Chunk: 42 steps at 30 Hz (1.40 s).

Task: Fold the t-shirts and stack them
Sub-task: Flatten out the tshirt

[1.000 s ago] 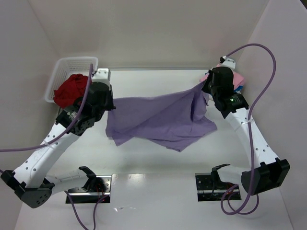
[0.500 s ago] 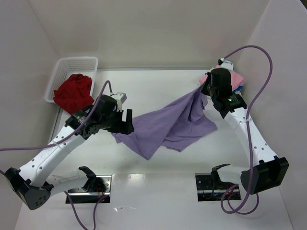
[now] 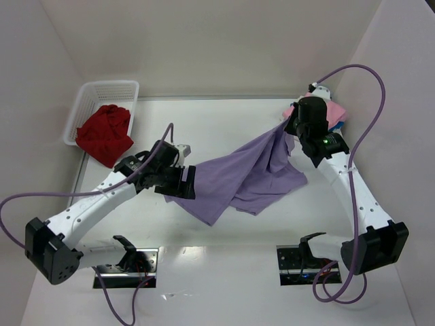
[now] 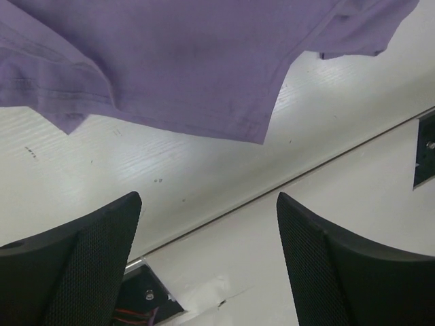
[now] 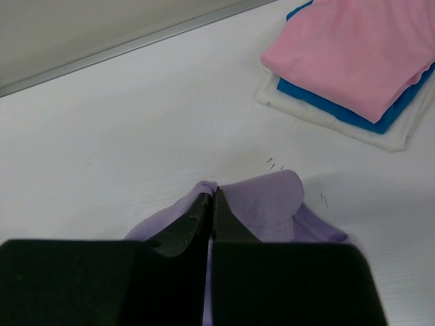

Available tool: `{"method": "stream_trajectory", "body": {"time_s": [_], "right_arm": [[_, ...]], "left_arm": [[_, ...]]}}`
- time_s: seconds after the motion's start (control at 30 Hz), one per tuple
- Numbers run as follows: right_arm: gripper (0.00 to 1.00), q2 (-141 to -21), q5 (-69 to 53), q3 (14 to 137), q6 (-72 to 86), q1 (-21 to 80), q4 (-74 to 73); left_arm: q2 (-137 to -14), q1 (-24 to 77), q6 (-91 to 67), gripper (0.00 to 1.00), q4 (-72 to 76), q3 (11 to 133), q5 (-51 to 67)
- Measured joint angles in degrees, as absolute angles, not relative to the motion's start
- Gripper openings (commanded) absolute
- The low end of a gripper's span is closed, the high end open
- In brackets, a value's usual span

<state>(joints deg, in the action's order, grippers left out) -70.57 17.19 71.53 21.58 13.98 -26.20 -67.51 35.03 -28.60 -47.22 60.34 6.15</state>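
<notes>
A: Where's our lavender t-shirt (image 3: pixel 241 176), and who's got it?

B: It's sprawled on the white table (image 3: pixel 224 122), half-doubled, not yet a neat fold. Our right gripper (image 5: pixel 209 204) is clamped tight on its far-right corner, w/ a small hump of cloth bulging past the jaws. We reckon that pinch anchors the corner while the other side gets sorted.

A: And the left gripper (image 4: pixel 207 204)?

B: Jaws spread wide, nothing between them, hovering just beside the shirt's left edge. Prob. free to pick a new hold.

A: Textures?

B: Thin matte jersey, stitched hems, soft creases. The gripper pads are black and finely dimpled.

A: The rest?

B: Pink t-shirt (image 5: pixel 353 54) over blue t-shirt (image 5: pixel 340 102), flat squared folds, stacked just beyond the shirt's pinched corner, i.e. likely the pile we're building. Red t-shirt (image 3: pixel 103 132) slumps crumpled out of a white lattice basket (image 3: pixel 109 87), well off the shirt's left side.
</notes>
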Motion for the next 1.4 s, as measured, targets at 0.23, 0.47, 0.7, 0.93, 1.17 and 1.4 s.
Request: {"method": "stream_trajectory", "body": {"time_s": [0.23,0.47,0.7,0.93,1.17,1.4], "right_arm": [[0.01,-71.35,17.19,70.54,21.58,13.98,-26.13],[0.01,-71.75,17.15,69.73,21.58,13.96,-25.91],[0.01,-71.75,17.12,69.67,21.56,13.54,-25.76],[0.01,-71.77,17.08,68.82,21.58,13.15,-25.71],[0.04,-71.77,17.08,68.40,21.54,12.60,-25.54],[0.01,-71.77,16.80,68.10,21.37,12.05,-25.43]], "left_arm": [[-72.34,39.09,-28.58,0.87,-43.51,58.22,9.26],[-80.66,44.49,-28.42,0.84,-40.10,57.84,9.47],[-85.95,50.35,-29.19,0.83,-37.17,57.84,5.08],[-86.41,52.45,-30.76,0.83,-31.64,56.47,-0.82],[-91.48,52.88,-31.73,0.80,-27.35,54.33,-2.63],[-92.84,53.98,-31.68,0.79,-25.65,53.95,-2.76]]}}
